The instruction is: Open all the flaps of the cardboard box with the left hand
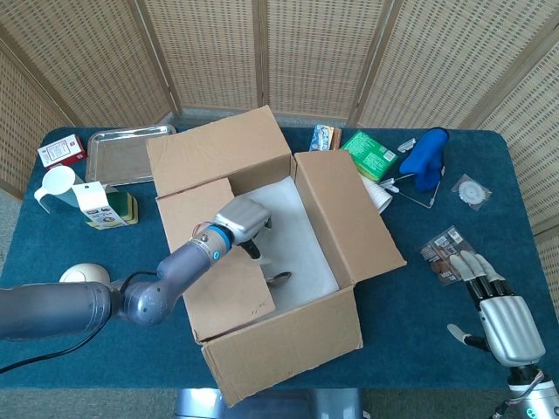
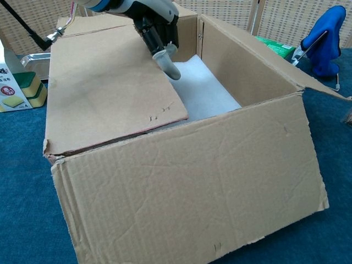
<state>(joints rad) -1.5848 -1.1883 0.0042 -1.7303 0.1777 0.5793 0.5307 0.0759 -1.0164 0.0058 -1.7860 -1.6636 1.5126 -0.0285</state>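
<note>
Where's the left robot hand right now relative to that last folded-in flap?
In the head view the left robot hand is at the inner edge of the folded-in left flap, fingers pointing down into the cardboard box over its white liner.

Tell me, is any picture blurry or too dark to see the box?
No. In the head view, soft even light shows the cardboard box and left hand sharply; only the white lining inside looks washed out. In the chest view, the box fills the frame, crisp, while the hand is cut off at the top.
</note>
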